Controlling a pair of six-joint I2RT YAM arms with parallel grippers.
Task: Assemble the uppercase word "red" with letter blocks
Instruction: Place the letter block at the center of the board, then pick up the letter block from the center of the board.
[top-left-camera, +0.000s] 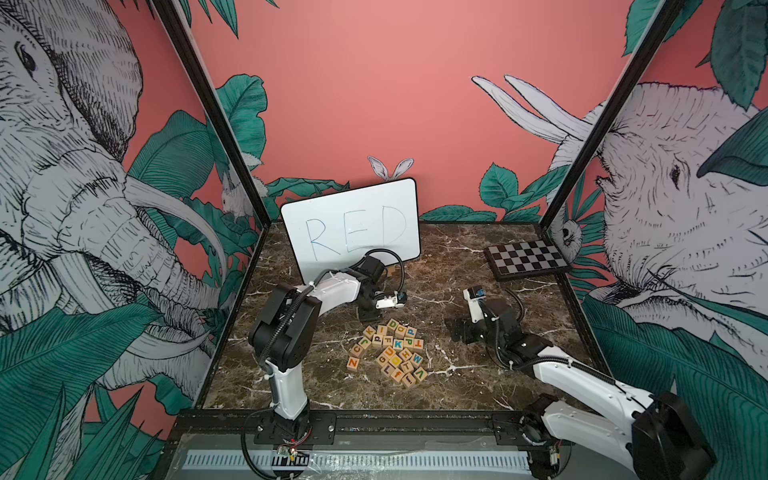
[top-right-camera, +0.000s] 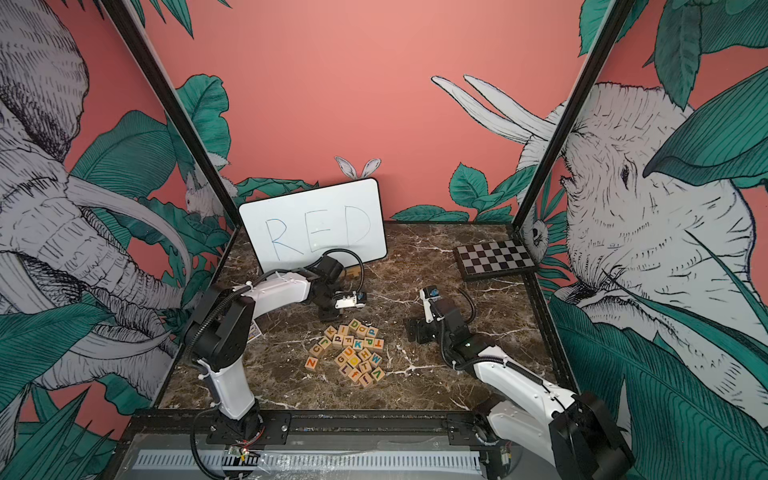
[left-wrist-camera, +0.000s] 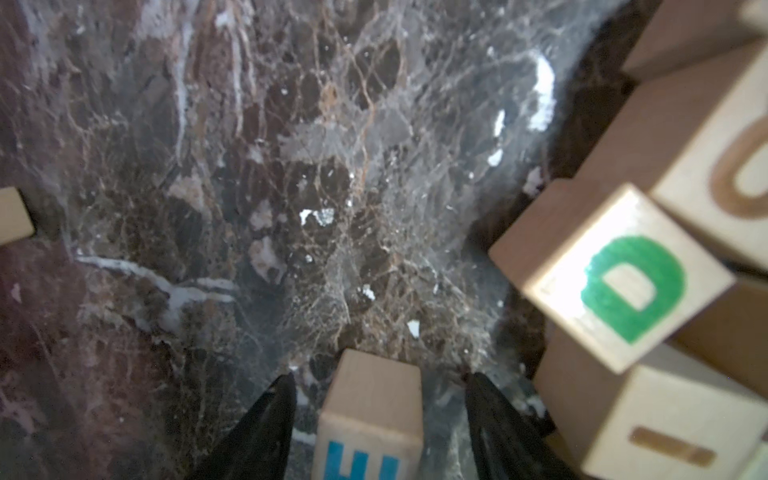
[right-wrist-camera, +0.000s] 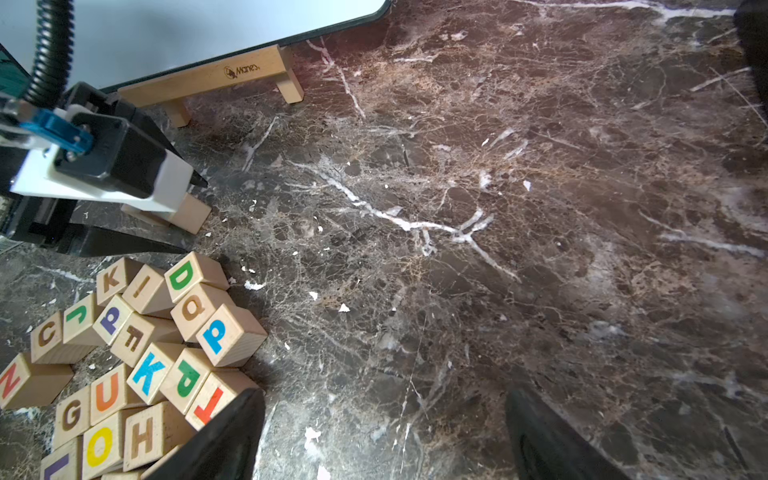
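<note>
While the left tool (left-wrist-camera: 378, 377) stands low over the counter (top-left-camera: 457, 374), its jaws are seen apart in the left wrist view. A strip of marble shows on each side of the block (left-wrist-camera: 370, 411) between them, so nothing is clamped. The block is taken to rest on the counter, between the white board (top-left-camera: 353, 224) and the heap of letter blocks (top-left-camera: 388, 353). A blue print on its near face is cut off at the frame edge; it possibly reads H or a sideways E, and this cannot be settled. A pale piece (left-wrist-camera: 12, 216) is noted well apart, a foot of the white board's wooden stand.

The right tool (right-wrist-camera: 384, 392) is held with jaws wide and empty over bare marble beside the heap.

Step judged: setting-down of one letter, jaws already clear of it. The word "red" is not assembled. The green D block (left-wrist-camera: 623, 286) lies at the heap's edge nearest the white board, touching its neighbours.

Next move, as judged: a straight lift of the left tool, so that the set block is not nudged. D would then be taken by its free faces.
</note>
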